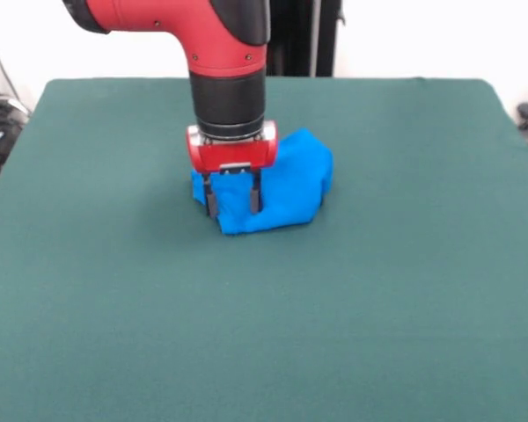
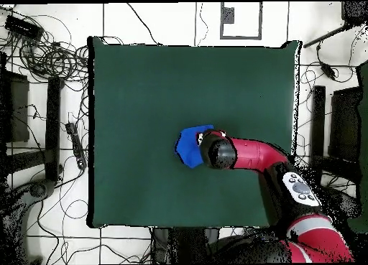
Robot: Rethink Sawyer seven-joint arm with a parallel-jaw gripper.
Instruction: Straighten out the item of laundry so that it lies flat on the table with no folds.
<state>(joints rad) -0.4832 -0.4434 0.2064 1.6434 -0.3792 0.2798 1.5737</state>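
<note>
The arm (image 1: 227, 61) points straight down, hand (image 1: 233, 202) with fingers parted.

A broad desk (image 1: 405, 290) covered in dark green felt-like cloth is filling most of both views. A small bright blue shirt (image 1: 286, 189) is lying bunched in a crumpled heap near the desk's middle, with green cloth showing bare all round it.

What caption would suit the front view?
Red arm's open gripper lowered onto a crumpled blue T-shirt on the green table.
</note>
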